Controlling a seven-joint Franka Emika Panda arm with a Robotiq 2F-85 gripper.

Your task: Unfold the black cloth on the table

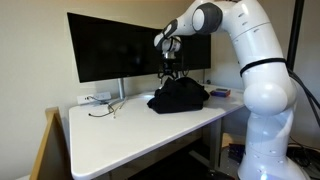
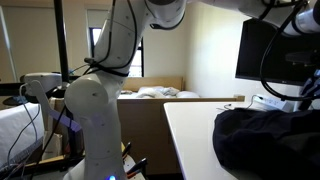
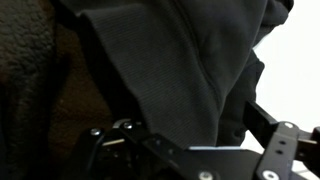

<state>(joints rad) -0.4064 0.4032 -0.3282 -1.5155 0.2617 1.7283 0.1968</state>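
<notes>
Grasping is what we are reading as the step in hand: the gripper (image 1: pixel 171 75) is hanging straight down over the black cloth (image 1: pixel 178 97), right at the top of the heap, where the fabric seems to be rising in a small peak toward it. The cloth is lying bunched on the white table (image 1: pixel 120 135), toward the edge nearest the robot's base and just in front of the monitors (image 1: pixel 115 45). In an exterior view it is showing as a rumpled dark mound (image 2: pixel 268 135) on the tabletop (image 2: pixel 195 140), not yet spread.

In the wrist view we are seeing the fabric (image 3: pixel 170 60) filling nearly the whole picture, its folds lying close against the fingers (image 3: pixel 281 140), with a strip of bare table (image 3: pixel 295 60) beside it. We are not able to tell how far apart the jaws are standing, nor whether they are pinching a fold or only touching it.

We are judging the next move to be calling for a sure hold on one layer near an edge, then a lift and a sideways pull so the folds are opening out flat and not dragging as one lump.
</notes>
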